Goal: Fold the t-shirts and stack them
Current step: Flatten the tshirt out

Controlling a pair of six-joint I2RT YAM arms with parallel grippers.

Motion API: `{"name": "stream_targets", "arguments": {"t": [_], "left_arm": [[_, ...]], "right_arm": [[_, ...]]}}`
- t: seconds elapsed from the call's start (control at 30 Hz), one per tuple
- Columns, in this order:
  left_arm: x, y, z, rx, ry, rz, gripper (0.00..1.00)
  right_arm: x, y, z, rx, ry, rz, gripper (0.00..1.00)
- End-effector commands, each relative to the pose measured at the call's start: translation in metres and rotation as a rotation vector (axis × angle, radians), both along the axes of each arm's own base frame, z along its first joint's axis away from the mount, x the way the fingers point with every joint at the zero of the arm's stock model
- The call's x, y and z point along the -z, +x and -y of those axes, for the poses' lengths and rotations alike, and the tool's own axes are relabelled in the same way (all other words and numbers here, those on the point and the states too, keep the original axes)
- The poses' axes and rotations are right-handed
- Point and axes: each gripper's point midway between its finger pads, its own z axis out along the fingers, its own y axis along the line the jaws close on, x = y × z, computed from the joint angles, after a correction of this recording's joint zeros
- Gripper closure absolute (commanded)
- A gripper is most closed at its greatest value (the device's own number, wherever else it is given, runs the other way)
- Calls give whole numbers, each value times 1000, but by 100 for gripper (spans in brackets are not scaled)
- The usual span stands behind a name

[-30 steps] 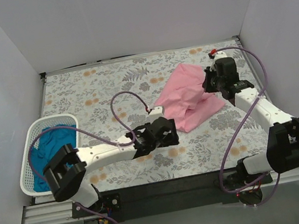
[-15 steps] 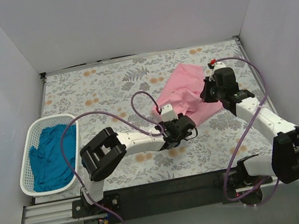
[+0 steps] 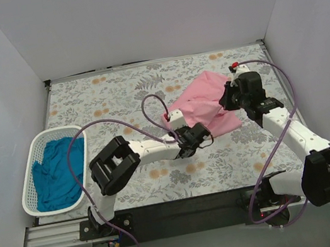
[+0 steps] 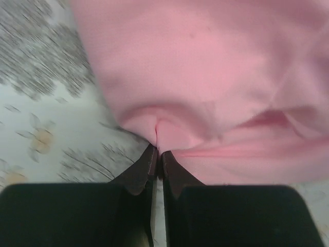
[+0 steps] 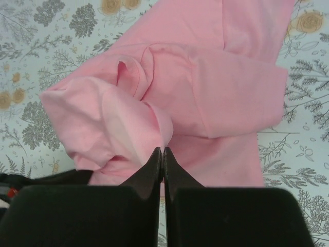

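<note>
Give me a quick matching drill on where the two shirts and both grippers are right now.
1. pink t-shirt
2. teal t-shirt
3. left gripper
4. right gripper

a. lying in the white basket
b. pinching the pink shirt's near edge
c. crumpled on the floral table
d. pinching the pink shirt's right side

Pairs: 1-c, 2-a, 3-b, 4-d

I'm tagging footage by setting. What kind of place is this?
Probably a robot lab test cell: plain white walls box in a floral-covered table, and a left arm and right arm are mounted at its near edge.
</note>
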Motion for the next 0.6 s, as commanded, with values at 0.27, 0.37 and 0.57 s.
{"name": "stream_targets", "arguments": {"t": [0.27,0.37,0.57], "left_arm": [[-367,130,-153,78,708,748,100],[-348,92,-144,187,707,761,96],[-192,-20,-129,322,343,316,84]], "right_arm": [[-228,55,19,49,-126,510,99],[-215,23,29,66,-131,514,99],[-79,-45,46,98,-112,311,99]]}}
